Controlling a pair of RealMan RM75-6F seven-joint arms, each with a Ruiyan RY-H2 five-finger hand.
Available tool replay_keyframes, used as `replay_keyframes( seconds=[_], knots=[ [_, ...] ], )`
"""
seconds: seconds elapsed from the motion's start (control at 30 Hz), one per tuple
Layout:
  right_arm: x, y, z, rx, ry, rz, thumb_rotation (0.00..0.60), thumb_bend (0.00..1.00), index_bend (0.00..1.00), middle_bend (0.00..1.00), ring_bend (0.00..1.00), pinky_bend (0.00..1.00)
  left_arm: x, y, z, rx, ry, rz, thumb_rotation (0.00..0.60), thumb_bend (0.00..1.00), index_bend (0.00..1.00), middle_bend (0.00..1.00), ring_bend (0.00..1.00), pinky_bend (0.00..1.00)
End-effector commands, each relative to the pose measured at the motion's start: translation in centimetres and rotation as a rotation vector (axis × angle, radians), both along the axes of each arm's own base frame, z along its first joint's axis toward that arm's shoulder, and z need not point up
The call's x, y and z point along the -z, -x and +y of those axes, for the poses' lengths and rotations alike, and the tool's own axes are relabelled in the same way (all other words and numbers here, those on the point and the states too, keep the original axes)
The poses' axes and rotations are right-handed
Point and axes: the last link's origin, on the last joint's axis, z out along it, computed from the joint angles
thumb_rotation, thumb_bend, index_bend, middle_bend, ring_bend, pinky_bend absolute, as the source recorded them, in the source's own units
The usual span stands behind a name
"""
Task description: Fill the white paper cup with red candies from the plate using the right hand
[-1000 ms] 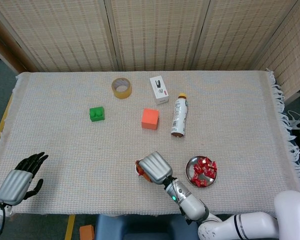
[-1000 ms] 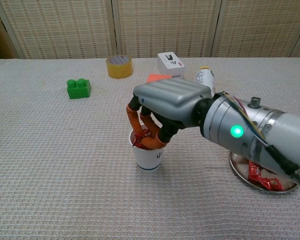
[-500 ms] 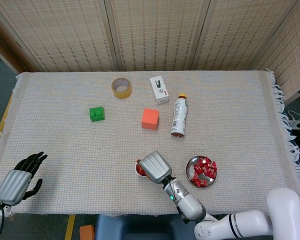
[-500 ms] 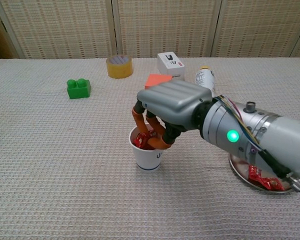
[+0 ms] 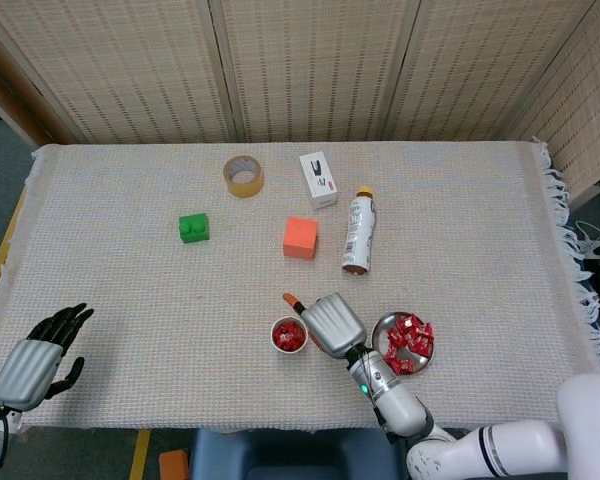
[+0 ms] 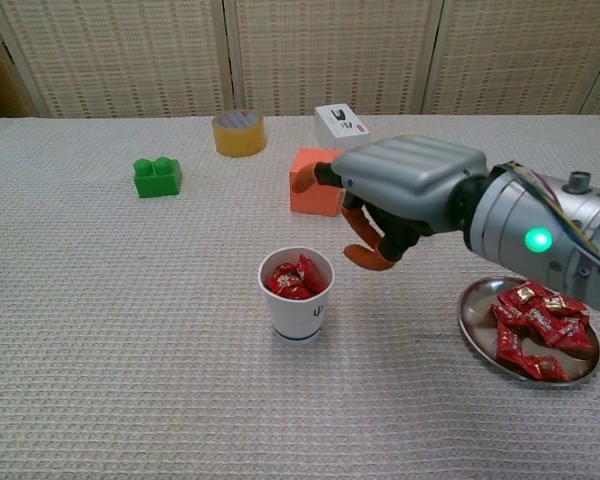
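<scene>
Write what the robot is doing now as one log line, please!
right hand: open, empty, between cup and plate | white paper cup: candies inside | plate: candies left | left hand: idle

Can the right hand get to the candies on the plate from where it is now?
Probably yes: the right hand is empty, beside the plate, with nothing between it and the candies.

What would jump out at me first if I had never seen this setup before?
Most likely the big silver right hand with orange fingertips, hanging open above the cloth-covered table, between a white paper cup and a metal plate. Next, the bright red candies heaped on that plate, with a few more already in the cup. Far off at the table's near left corner, the left hand rests open.
</scene>
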Motion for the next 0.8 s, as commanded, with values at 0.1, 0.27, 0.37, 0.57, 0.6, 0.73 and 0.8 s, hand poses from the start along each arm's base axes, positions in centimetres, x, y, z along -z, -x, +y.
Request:
replay_keyframes(
  seconds=[0.1, 0.27, 0.37, 0.57, 0.6, 0.73, 0.8],
  knots=[
    [-2.0, 3.6, -0.5, 0.068, 0.025, 0.025, 0.600, 0.29, 0.13, 0.68, 0.61, 1.00, 0.3, -0.1, 0.0, 0.004, 0.007, 0.009, 0.600, 0.50, 0.00, 0.00, 0.06, 0.18],
    [-2.5, 8.1, 0.2, 0.093, 0.015, 0.158, 0.600, 0.28, 0.19, 0.68, 0.61, 1.00, 0.6, -0.2, 0.0, 0.005, 0.008, 0.017, 0.600, 0.50, 0.00, 0.00, 0.06, 0.18],
    [-2.4, 10.1, 1.0, 0.086, 0.020, 0.222, 0.600, 0.27, 0.19, 0.68, 0.61, 1.00, 0.7, -0.2, 0.1, 0.003, 0.011, 0.022, 0.600, 0.50, 0.00, 0.00, 0.06, 0.18],
    [-2.6, 12.9, 2.3, 0.094, 0.025, 0.278, 0.600, 0.27, 0.21, 0.68, 0.61, 1.00, 0.8, -0.2, 0.1, 0.004, 0.012, 0.025, 0.600, 0.50, 0.00, 0.00, 0.06, 0.18],
    [-2.7, 13.3, 2.4, 0.100, 0.027, 0.282, 0.600, 0.26, 0.21, 0.68, 0.61, 1.00, 0.8, -0.2, 0.1, 0.004, 0.012, 0.025, 0.600, 0.50, 0.00, 0.00, 0.06, 0.18],
    [-3.1, 14.2, 2.7, 0.118, 0.033, 0.275, 0.600, 0.26, 0.23, 0.68, 0.61, 1.00, 0.8, -0.2, 0.1, 0.001, 0.013, 0.025, 0.600, 0.50, 0.00, 0.00, 0.06, 0.18],
    [-3.3, 14.7, 2.8, 0.127, 0.032, 0.273, 0.600, 0.26, 0.25, 0.68, 0.61, 1.00, 0.8, -0.2, 0.2, 0.001, 0.014, 0.025, 0.600, 0.50, 0.01, 0.00, 0.06, 0.18]
  ],
)
